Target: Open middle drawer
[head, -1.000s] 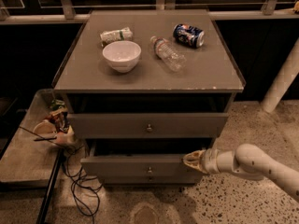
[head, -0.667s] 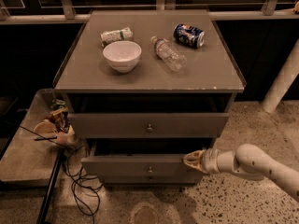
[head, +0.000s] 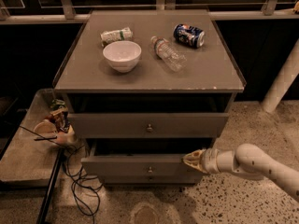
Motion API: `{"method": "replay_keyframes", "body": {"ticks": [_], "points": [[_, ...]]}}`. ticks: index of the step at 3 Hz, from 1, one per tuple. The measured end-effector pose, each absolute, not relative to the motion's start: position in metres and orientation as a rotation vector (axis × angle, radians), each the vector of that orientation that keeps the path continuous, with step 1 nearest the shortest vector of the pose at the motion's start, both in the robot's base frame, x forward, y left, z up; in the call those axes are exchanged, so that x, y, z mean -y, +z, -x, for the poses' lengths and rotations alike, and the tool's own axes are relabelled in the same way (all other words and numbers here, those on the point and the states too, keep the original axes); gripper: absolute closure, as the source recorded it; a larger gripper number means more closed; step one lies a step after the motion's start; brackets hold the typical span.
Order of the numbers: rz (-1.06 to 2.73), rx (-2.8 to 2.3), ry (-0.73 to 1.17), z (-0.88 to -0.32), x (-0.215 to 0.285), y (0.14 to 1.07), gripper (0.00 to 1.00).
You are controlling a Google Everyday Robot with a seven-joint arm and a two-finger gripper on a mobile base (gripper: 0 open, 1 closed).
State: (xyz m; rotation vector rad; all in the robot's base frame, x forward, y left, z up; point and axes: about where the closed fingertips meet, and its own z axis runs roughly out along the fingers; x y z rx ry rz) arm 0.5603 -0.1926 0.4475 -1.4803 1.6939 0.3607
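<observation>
Middle drawer (head: 196, 124): grey front, centre knob (head: 149, 127), long axis left to right, second tier of the cabinet. Gripper (head: 190, 159): at the bottom drawer's (head: 121, 164) upper right edge; we cannot tell its grip. We place the knob above and left of it.

Dim, warm light falls from above on the flat grey wooden cabinet top (head: 210, 73); the round white bowl (head: 122, 55) is brightest. Deep shadow lies under the top's overhang. The cream-coloured gripper (head: 189, 158), at the right end of the lowest grey drawer front (head: 121, 165), is softly lit.
</observation>
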Motion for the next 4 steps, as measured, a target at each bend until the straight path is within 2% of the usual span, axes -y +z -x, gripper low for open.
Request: {"method": "replay_keyframes", "body": {"ticks": [1, 2, 4], "points": [[1.480, -1.694, 0.361, -0.560, 0.193, 0.447, 0.11], [1.480, -1.694, 0.361, -0.560, 0.193, 0.447, 0.00], [1.517, -1.669, 0.406, -0.534, 0.171, 0.410, 0.00]]}}
